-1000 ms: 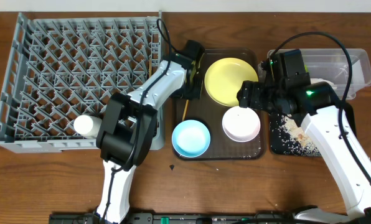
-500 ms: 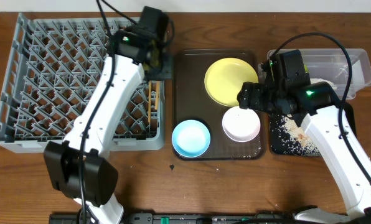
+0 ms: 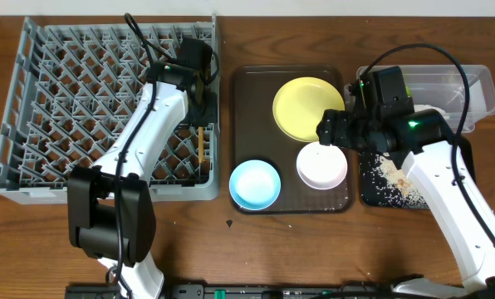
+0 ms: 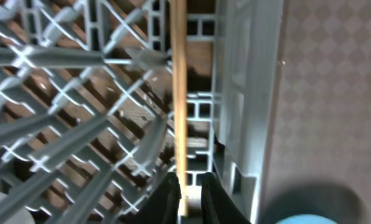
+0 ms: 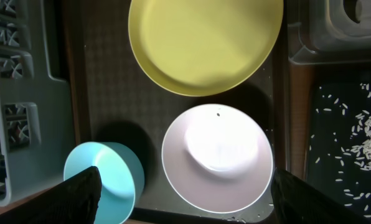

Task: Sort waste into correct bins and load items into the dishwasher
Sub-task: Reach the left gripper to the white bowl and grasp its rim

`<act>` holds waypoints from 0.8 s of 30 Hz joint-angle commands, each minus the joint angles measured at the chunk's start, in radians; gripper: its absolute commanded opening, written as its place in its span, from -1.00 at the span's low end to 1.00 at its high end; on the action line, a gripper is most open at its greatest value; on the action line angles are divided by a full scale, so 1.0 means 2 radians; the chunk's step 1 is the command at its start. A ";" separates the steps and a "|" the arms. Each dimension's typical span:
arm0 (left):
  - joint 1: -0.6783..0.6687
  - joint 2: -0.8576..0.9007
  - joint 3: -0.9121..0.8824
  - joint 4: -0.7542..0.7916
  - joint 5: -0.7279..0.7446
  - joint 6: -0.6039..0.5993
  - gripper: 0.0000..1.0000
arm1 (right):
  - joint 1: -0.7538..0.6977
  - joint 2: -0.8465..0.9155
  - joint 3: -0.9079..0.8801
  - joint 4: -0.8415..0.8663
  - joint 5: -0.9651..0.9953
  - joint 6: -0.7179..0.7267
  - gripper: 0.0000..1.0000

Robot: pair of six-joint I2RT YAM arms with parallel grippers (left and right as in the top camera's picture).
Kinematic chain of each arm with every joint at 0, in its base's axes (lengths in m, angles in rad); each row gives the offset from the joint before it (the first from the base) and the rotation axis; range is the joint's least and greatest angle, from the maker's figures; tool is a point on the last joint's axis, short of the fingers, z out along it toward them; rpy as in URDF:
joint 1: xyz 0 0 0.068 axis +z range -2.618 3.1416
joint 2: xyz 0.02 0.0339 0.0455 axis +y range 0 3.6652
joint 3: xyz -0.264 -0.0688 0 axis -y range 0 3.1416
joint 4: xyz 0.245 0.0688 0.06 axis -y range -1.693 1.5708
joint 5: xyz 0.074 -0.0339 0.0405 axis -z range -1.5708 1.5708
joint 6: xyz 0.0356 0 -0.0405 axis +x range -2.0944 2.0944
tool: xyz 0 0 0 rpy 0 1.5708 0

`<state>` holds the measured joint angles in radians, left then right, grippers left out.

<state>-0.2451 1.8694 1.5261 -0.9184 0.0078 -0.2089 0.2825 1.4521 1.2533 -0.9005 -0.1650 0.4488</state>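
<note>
At the near edge of the brown serving tray (image 3: 249, 124), the light-blue bowl (image 3: 255, 183) is seen in the left corner and the white bowl (image 3: 321, 165) towards the right; neither is loaded yet. The right gripper (image 5: 185, 185) is held above the white bowl, its fingers wide apart with nothing between them. Further back, the yellow plate (image 3: 306, 108) is set against the tray's far edge.

The step in hand is judged to be the placing of the chopsticks (image 3: 200, 143). They are laid lengthwise just inside the right wall of the dish rack (image 3: 81, 100). One end is found between the fingers of the left gripper (image 4: 190, 190), which are drawn almost together. Whether the stick is pinched or already freed cannot be told. The next move is judged to call for a clean release and a lift clear of the pegs. A reach to the tray for a bowl or the plate would then be needed.

In the left wrist view only one stick is made out; whether its partner lies beside it cannot be said. The black tray (image 3: 369, 178), with rice grains (image 3: 390, 173) scattered on it, is partly covered by the right arm. Beyond it, at the table's far right corner, the clear tub (image 3: 478, 87) is half masked by arm and cable. Its contents cannot be identified, and neither wrapper nor tissue can be picked out.
</note>
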 commanded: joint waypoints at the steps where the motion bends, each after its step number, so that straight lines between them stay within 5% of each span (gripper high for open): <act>1: -0.005 -0.035 0.016 -0.004 0.070 -0.001 -0.66 | -0.003 0.001 0.000 -0.001 0.000 0.005 0.70; 5: -0.022 -0.076 0.017 0.012 0.130 -0.001 -0.37 | -0.003 0.001 0.000 -0.001 0.000 0.005 0.70; 7: -0.042 -0.089 0.017 0.018 0.143 -0.007 0.02 | -0.005 0.001 0.000 -0.001 0.014 0.006 0.72; 9: -0.056 -0.088 0.017 0.019 0.152 -0.011 0.21 | -0.017 -0.001 0.000 -0.006 0.023 0.016 0.82; 19: -0.131 -0.028 0.016 0.028 0.174 -0.022 0.27 | -0.194 -0.001 0.000 -0.031 -0.005 0.037 0.88; 24: -0.172 0.017 0.016 0.051 0.173 -0.022 0.26 | -0.216 -0.001 0.000 -0.044 -0.028 0.036 0.90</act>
<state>-0.5449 1.8488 1.5539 -0.8379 0.3405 -0.2428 -0.1421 1.4521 1.2533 -0.9802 -0.1730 0.5087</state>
